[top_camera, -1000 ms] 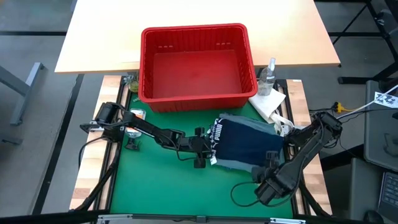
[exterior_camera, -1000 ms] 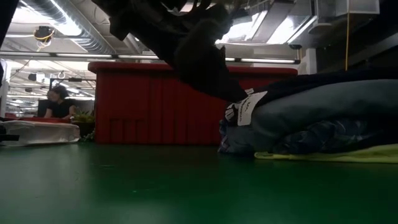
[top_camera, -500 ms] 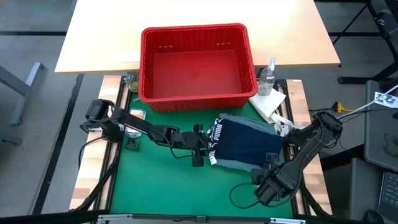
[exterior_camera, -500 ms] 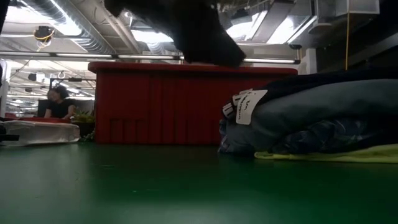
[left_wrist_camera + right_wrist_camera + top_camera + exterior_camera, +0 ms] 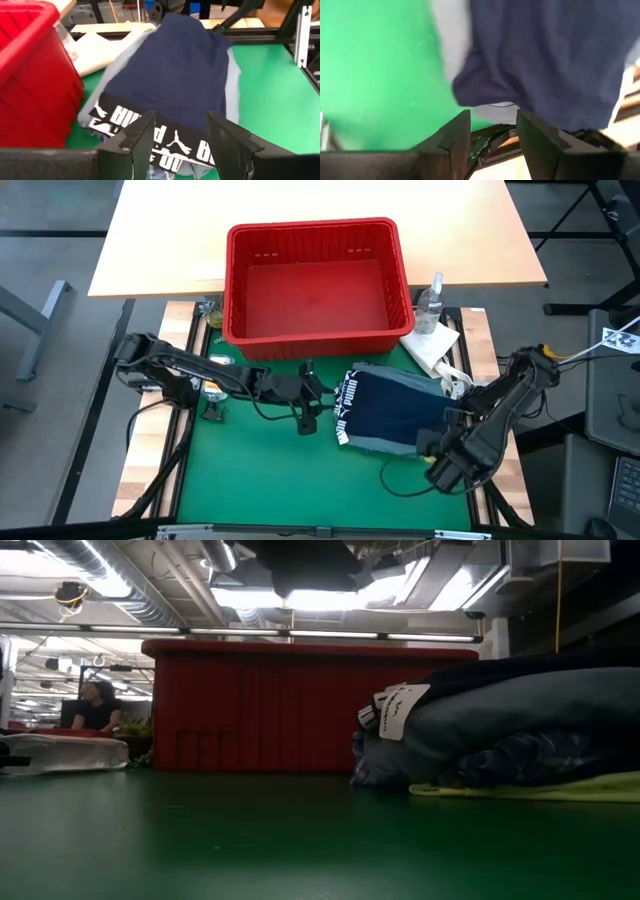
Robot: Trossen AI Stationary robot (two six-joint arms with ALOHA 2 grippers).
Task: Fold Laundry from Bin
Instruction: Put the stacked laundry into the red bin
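Laundry sits folded in one stack on the green mat of my counter (image 5: 250,470), just right of centre: the dark navy garment (image 5: 392,406) on top with its white-lettered band turned toward nine o'clock, the large grey-blue one (image 5: 375,443) showing as a fringe beneath it, and, in the low view, the plaid shirt (image 5: 520,762) and the small yellow one (image 5: 540,790) pressed flat at the bottom. The bin (image 5: 318,280) stands at twelve o'clock from the stack, close to it, and I see nothing left inside.

My left gripper (image 5: 318,402) hangs just off the stack's nine o'clock edge, released, its fingers (image 5: 137,142) apart with only air between them and the lettered band beyond. My right gripper (image 5: 432,444) is at the stack's five o'clock corner, likewise released and grasping nothing; cloth lies just ahead of its fingers (image 5: 455,135).

I judge the folding itself finished and this the step of letting go and clearing off. The next move calls for lifting both arms straight away from the pile without snagging a hem, since the top layer lies loose and a dragged fingertip could slew it. If any tidying is wanted, it would be a light squaring of the navy piece's nine o'clock edge, which sits a little askew over the grey-blue one.
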